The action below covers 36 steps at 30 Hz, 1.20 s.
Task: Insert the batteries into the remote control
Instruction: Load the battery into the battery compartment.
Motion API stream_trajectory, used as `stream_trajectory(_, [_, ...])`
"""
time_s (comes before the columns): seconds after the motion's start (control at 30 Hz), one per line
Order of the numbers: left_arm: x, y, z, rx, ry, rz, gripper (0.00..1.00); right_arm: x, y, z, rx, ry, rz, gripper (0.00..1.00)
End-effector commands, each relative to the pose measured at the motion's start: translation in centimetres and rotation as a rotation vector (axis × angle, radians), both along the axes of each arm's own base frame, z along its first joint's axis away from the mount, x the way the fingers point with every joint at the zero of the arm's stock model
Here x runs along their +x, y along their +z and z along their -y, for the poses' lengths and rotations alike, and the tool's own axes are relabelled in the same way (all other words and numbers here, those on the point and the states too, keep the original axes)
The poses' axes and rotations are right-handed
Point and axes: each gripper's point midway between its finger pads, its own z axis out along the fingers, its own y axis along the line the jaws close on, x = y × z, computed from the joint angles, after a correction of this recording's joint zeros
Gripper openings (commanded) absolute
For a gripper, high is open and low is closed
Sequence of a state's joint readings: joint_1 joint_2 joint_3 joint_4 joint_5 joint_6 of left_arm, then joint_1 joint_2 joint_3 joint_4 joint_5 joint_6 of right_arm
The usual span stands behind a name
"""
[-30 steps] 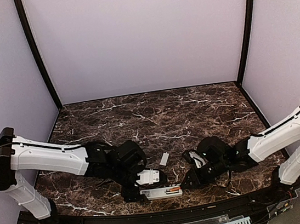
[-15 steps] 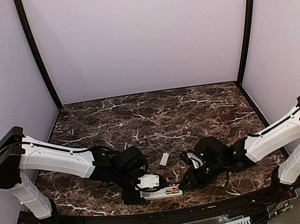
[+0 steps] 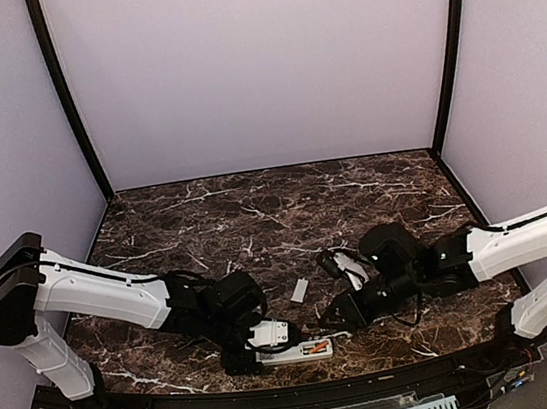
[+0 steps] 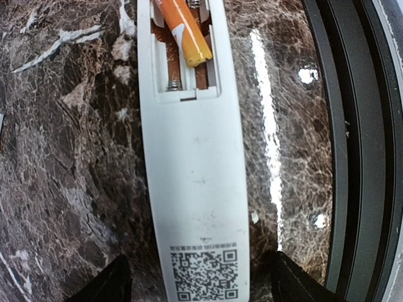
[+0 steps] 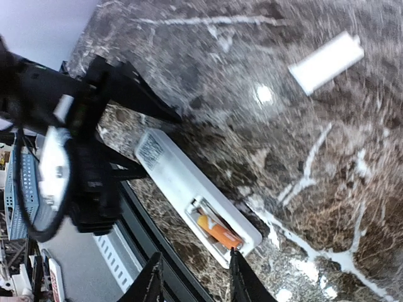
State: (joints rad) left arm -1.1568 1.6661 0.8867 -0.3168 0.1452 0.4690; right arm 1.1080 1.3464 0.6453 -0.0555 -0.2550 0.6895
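Note:
The remote control [image 4: 192,163] lies back up near the table's front edge, its label toward my left gripper [image 4: 200,289]. That gripper is open and straddles the label end, with a gap on each side. The battery bay is uncovered, and an orange battery [image 4: 182,31] lies slanted in it. In the top view the remote [image 3: 295,352] shows its orange battery [image 3: 317,345] at the right end, with my left gripper [image 3: 257,348] at its left end. My right gripper [image 5: 195,286] hovers open and empty just above the bay end of the remote [image 5: 182,182], near the battery [image 5: 217,231]. In the top view my right gripper [image 3: 337,315] is up and right of the remote.
A small flat white cover piece [image 3: 299,290] lies on the marble behind the remote, also in the right wrist view as the cover piece [image 5: 327,61]. The black table rim [image 4: 352,157] runs close along the remote's near side. Purple walls enclose the table.
My right gripper has lifted up and back from the battery bay and opened a little. My left gripper stays at the remote's label end, slightly narrower.

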Motion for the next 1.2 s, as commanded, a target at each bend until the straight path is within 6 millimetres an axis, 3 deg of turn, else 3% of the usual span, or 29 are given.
stream_trajectory(0.0, [0.0,1.5,-0.9,-0.048,0.054,0.011,0.77,0.3,4.4,-0.8,0.032,0.288,0.367,0.41])
stream_trajectory(0.07, [0.5,3.6,-0.8,-0.118,0.092,0.024,0.79,-0.5,5.6,-1.3,0.047,0.456,0.487,0.5])
stream_trajectory(0.13, [0.8,5.0,-0.9,-0.174,0.118,0.035,0.81,-1.2,5.5,-1.3,0.034,0.607,0.572,0.57])
stream_trajectory(0.3, [2.5,7.6,-2.0,-0.254,0.229,0.077,0.82,-1.4,2.9,-1.4,-0.103,0.85,0.602,0.58])
stream_trajectory(0.33, [3.7,8.2,-2.4,-0.271,0.27,0.117,0.82,-1.3,2.2,-1.4,-0.137,0.883,0.598,0.58])
stream_trajectory(0.47, [7.1,8.5,-4.5,-0.269,0.409,0.224,0.85,-1.2,0.1,-1.7,-0.212,0.993,0.588,0.59])
stream_trajectory(0.57, [8.1,8.4,-5.0,-0.257,0.44,0.242,0.85,-1.4,-1.2,-2.0,-0.239,1.042,0.545,0.58])
stream_trajectory(0.7, [8.2,7.6,-4.8,-0.242,0.435,0.233,0.85,-1.6,-2.5,-1.9,-0.276,1.076,0.51,0.55])
stream_trajectory(0.97, [8.2,6.8,-4.6,-0.218,0.423,0.224,0.85,-1.2,-2.9,-2.7,-0.268,1.071,0.535,0.48])
stream_trajectory(1.17, [8.3,6.6,-4.6,-0.209,0.421,0.225,0.85,-0.8,-3.8,-3.1,-0.287,1.072,0.533,0.49])
